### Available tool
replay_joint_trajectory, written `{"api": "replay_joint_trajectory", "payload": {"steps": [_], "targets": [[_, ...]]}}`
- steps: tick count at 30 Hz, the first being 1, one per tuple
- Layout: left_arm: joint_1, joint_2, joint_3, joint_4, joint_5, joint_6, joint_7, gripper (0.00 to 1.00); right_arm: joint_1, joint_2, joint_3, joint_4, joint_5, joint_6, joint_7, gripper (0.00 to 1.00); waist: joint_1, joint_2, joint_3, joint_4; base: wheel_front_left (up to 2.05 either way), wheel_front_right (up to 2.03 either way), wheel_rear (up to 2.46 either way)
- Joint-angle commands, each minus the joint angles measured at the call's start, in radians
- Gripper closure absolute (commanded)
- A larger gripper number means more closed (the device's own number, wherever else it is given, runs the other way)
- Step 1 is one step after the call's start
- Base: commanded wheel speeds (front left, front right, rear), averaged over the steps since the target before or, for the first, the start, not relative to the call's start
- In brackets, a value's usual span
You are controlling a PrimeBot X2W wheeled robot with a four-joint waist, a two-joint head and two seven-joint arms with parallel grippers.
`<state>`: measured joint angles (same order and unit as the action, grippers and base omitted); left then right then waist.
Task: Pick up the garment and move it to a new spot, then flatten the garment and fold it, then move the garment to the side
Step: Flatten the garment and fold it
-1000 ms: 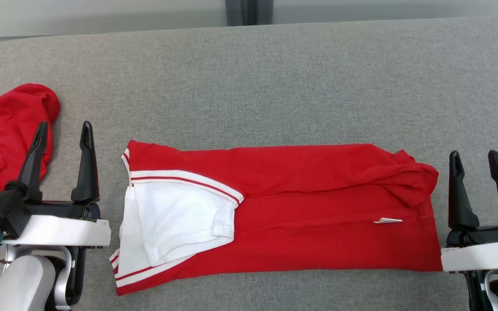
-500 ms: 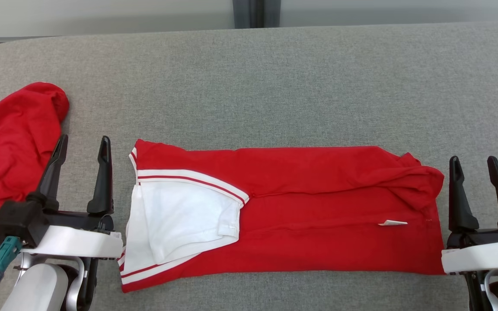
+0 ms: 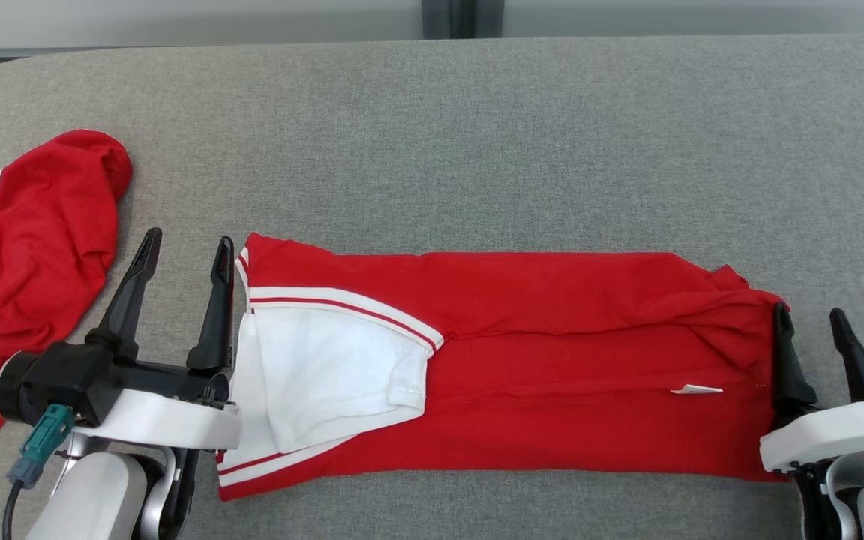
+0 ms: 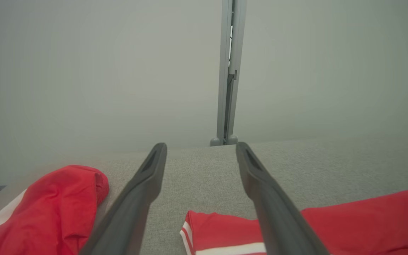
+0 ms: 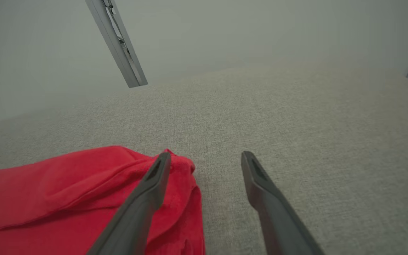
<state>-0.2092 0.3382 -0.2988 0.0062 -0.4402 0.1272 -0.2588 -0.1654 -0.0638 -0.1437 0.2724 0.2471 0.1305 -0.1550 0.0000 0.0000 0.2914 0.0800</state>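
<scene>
across grey table [image 3: 477, 135], folded red garment [image 3: 552, 375] lies flat.

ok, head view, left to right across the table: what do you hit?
crumpled red garment → left gripper, fingers spread → folded red and white garment → right gripper, fingers spread, at that garment's right edge

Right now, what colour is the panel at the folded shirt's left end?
The panel is white; head view shows it best.
</scene>
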Motion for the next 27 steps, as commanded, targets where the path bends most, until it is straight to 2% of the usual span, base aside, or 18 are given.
{"api": "replay_joint_trajectory", "payload": {"steps": [1,6,13,14,15,16,17,18,22,27], "targets": [[-0.012,0.003,-0.001,0.003,0.003,-0.004,-0.002,0.00,-0.020,-0.004,0.009,0.033,0.016,0.001,-0.014,0.00,0.0000,0.0000,0.003,0.001,0.00,0.00,0.00],[-0.025,0.001,-0.006,0.017,-0.004,-0.012,-0.002,0.00,-0.048,0.002,0.060,0.153,0.044,0.001,-0.048,0.00,0.0000,0.0000,0.011,-0.002,0.00,0.00,0.00],[-0.033,0.015,-0.006,0.028,-0.007,-0.020,-0.002,0.00,-0.064,0.011,0.152,0.251,0.087,0.001,-0.086,0.00,0.0000,0.0000,0.021,-0.014,0.00,0.00,0.00],[-0.033,0.017,-0.005,0.029,-0.007,-0.020,-0.002,0.00,-0.065,0.014,0.165,0.257,0.096,0.001,-0.089,0.10,0.0000,0.0000,0.023,-0.016,0.00,0.00,0.00],[-0.033,0.018,-0.004,0.030,-0.007,-0.020,-0.002,0.00,-0.068,0.015,0.181,0.263,0.104,0.001,-0.094,0.43,0.0000,0.0000,0.024,-0.018,0.00,0.00,0.00],[-0.035,0.017,-0.004,0.031,-0.007,-0.020,-0.002,0.00,-0.071,0.015,0.189,0.265,0.110,0.001,-0.097,0.55,0.0000,0.0000,0.025,-0.020,0.00,0.00,0.00],[-0.038,0.017,-0.004,0.032,-0.007,-0.021,-0.002,0.00,-0.074,0.016,0.196,0.269,0.119,0.001,-0.101,0.92,0.0000,0.0000,0.026,-0.021,0.00,0.00,0.00],[-0.040,0.018,-0.004,0.032,-0.008,-0.022,-0.002,0.00,-0.077,0.016,0.200,0.272,0.129,0.001,-0.102,1.00,0.0000,0.0000,0.027,-0.023,0.00,0.00,0.00],[-0.046,0.017,-0.005,0.035,-0.009,-0.024,-0.003,0.00,-0.084,0.015,0.180,0.263,0.152,0.001,-0.109,1.00,0.0000,0.0000,0.028,-0.027,0.00,0.00,0.00],[-0.045,0.015,0.001,0.036,-0.011,-0.021,-0.003,0.00,-0.069,-0.003,0.072,0.189,0.136,0.000,-0.111,1.00,0.0000,0.0000,0.030,-0.032,0.00,0.00,0.00]]}}
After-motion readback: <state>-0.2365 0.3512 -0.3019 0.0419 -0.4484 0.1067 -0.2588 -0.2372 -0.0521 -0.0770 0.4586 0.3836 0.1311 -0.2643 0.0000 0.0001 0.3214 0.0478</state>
